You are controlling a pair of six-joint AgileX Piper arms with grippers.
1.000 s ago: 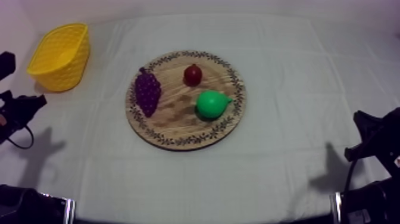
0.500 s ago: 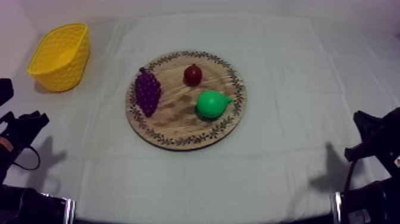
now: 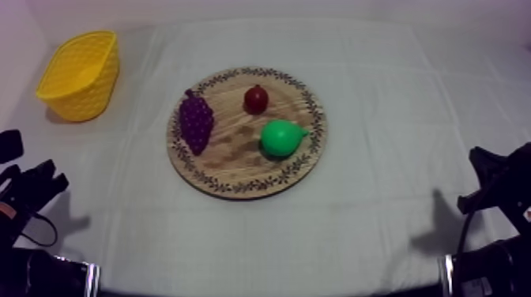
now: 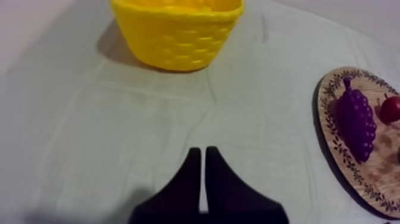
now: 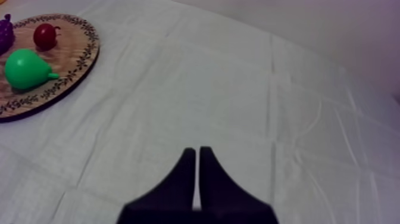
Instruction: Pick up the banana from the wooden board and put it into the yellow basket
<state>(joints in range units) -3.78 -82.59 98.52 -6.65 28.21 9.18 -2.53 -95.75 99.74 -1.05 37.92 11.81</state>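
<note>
My left gripper (image 4: 202, 150) sits low at the left side, over the cloth (image 3: 395, 118). Its two fingers are pressed together with nothing between them. Farther back stands the yellow basket (image 3: 82, 98); I cannot tell what is inside it. In the middle lies the round wooden board (image 3: 229, 156). On it are the bunch of grapes (image 3: 195, 123), the small red fruit (image 3: 255, 99) and the green pear (image 3: 280, 138). My right gripper (image 5: 197, 149) sits low at the right, also pressed together and holding nothing.
</note>
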